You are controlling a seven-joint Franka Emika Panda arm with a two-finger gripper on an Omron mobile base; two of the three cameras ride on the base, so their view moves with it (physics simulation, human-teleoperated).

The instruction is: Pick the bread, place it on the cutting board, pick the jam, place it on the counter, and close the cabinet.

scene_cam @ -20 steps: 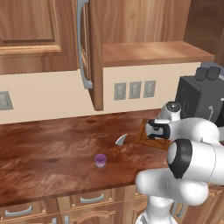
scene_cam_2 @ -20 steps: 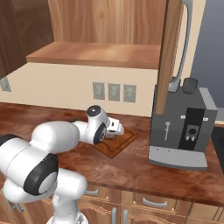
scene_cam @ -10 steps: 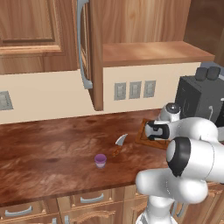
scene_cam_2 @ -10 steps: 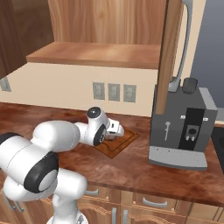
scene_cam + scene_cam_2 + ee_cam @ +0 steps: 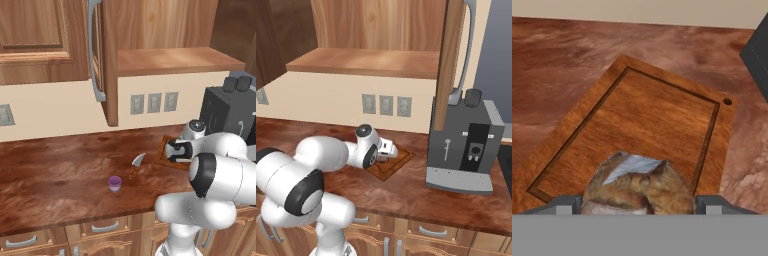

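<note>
Brown and crusty, the bread (image 5: 638,186) sits at the bottom centre of the hand view, clamped between the two fingertips of the end effector (image 5: 638,202), low over the near part of the cutting board (image 5: 647,120). Whether it touches the wood cannot be told. In the left base view the end effector (image 5: 175,150) hangs at centre right over the cutting board (image 5: 164,155); in the right base view it is at the centre of the frame.

The jam (image 5: 115,183) stands on the bench (image 5: 55,175) at lower centre of the left base view, a knife (image 5: 136,163) just up and right of it, so that step looks done. The cabinet (image 5: 107,65) door stands open at upper centre.

By my reading, the bread is carried but not yet released; letting it go on the board and shutting the cabinet remain.
</note>
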